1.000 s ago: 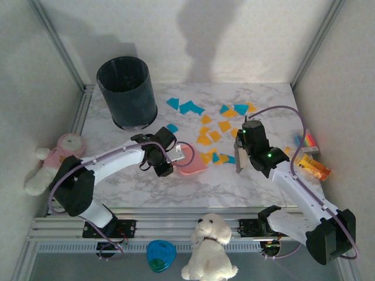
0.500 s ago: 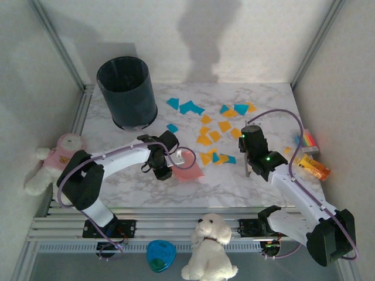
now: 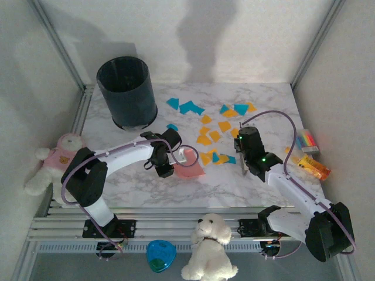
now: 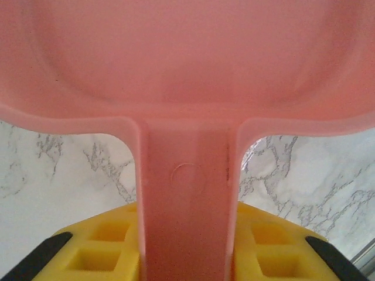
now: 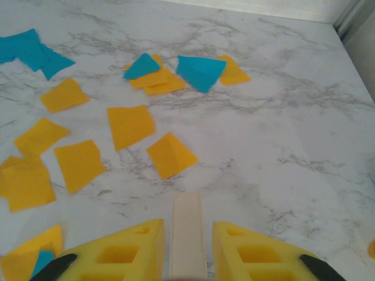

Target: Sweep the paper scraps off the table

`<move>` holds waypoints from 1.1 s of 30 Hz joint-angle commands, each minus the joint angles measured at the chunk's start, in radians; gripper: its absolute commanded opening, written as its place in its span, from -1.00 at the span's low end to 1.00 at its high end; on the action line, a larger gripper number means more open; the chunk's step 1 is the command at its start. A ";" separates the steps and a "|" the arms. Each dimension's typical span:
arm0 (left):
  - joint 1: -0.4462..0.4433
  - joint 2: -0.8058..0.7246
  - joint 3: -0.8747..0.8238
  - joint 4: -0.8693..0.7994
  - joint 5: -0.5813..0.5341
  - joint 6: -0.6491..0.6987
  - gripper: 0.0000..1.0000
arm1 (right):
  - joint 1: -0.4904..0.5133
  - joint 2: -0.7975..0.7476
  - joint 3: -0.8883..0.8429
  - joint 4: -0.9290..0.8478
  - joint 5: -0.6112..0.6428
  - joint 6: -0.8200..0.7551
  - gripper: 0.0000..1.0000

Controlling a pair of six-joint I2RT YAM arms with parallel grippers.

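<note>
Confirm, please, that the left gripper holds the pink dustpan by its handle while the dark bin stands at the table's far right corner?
Not quite: the top external view shows the dark bin at the table's far left corner; the rest holds.

The bin (image 3: 127, 92) stood at the far left corner of the table (image 3: 135, 187), with the paper scraps (image 3: 214, 136) scattered over its middle and far centre. The dustpan (image 3: 190, 168) lay just near-left of the scraps, its handle between the left gripper's (image 3: 176, 159) fingers, and the right gripper (image 3: 243, 161), clamped on a flat stick (image 5: 187, 228), stood just right of them. A block (image 3: 307, 140) and a bottle-like toy (image 3: 314, 167) lay at the right edge.
</note>
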 commanded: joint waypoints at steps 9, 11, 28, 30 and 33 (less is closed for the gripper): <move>-0.011 0.035 0.040 -0.060 0.017 0.029 -1.00 | 0.086 0.083 0.002 0.118 -0.040 -0.030 -1.00; -0.010 0.043 0.043 -0.060 0.011 0.028 -1.00 | 0.099 0.095 0.006 0.128 -0.057 -0.036 -1.00; -0.012 0.061 0.054 -0.056 0.004 0.016 -1.00 | 0.215 0.209 0.067 0.172 -0.145 -0.075 -1.00; -0.013 0.060 0.054 -0.053 0.003 0.016 -1.00 | 0.231 0.227 0.081 0.172 -0.148 -0.077 -1.00; -0.013 0.060 0.054 -0.055 0.002 0.015 -1.00 | 0.246 0.252 0.102 0.175 -0.156 -0.083 -1.00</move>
